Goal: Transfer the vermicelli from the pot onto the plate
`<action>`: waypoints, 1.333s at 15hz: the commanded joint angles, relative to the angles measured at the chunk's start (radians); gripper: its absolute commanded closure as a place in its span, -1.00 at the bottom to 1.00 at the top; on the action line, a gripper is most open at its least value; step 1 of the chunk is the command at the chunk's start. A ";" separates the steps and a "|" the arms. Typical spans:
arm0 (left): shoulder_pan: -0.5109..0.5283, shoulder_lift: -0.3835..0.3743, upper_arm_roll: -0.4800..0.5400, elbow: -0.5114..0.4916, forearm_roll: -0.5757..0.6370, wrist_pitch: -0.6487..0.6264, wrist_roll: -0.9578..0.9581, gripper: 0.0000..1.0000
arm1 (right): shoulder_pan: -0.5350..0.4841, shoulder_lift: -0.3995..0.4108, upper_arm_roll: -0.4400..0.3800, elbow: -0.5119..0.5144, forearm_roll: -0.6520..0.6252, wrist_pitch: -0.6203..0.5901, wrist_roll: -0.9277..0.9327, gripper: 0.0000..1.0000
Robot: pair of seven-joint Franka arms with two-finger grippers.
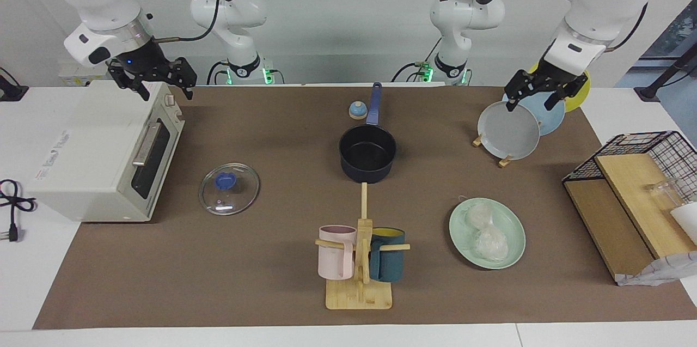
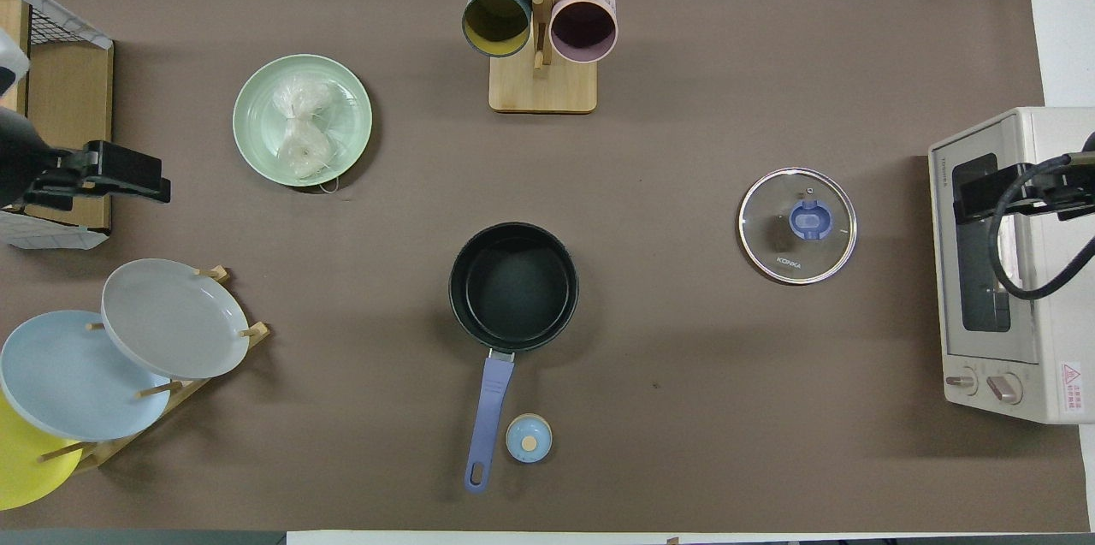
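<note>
Vermicelli (image 1: 485, 230): two glossy clumps side by side on the green plate (image 1: 512, 221).
Pot (image 1: 367, 153): empty, mid-table, nearer the robots.
Left gripper (image 1: 545, 92): raised beside the plate rack (image 1: 503, 162), jaws released.
Right gripper (image 1: 155, 79): above the toaster oven (image 1: 98, 156), jaws released.

I'm seeing two glossy white arms with rounded shells, dark bands at joints, black cables trailing along both. Left gripper (image 1: 539, 95) and right gripper (image 1: 154, 77) showing black, angular. Green lights glowing at bases.
</note>
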 commanded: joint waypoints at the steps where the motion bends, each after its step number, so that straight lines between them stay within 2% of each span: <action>1: -0.002 -0.042 -0.002 -0.063 0.022 -0.042 -0.017 -1.00 | -0.010 -0.014 0.004 -0.014 0.015 -0.005 0.008 -1.00; 4: 0.022 -0.081 -0.013 -0.146 0.022 -0.001 -0.015 -1.00 | -0.010 -0.014 0.004 -0.014 0.015 -0.005 0.008 -1.00; 6: 0.062 -0.067 -0.051 -0.118 0.022 -0.004 -0.013 -1.00 | -0.010 -0.014 0.004 -0.014 0.015 -0.005 0.008 -1.00; 10: 0.052 -0.029 -0.049 -0.011 0.022 -0.077 -0.017 -1.00 | -0.010 -0.014 0.004 -0.014 0.015 -0.005 0.008 -1.00; 20: 0.053 -0.029 -0.051 -0.015 0.023 -0.074 -0.006 -1.00 | -0.010 -0.014 0.004 -0.014 0.015 -0.005 0.008 -1.00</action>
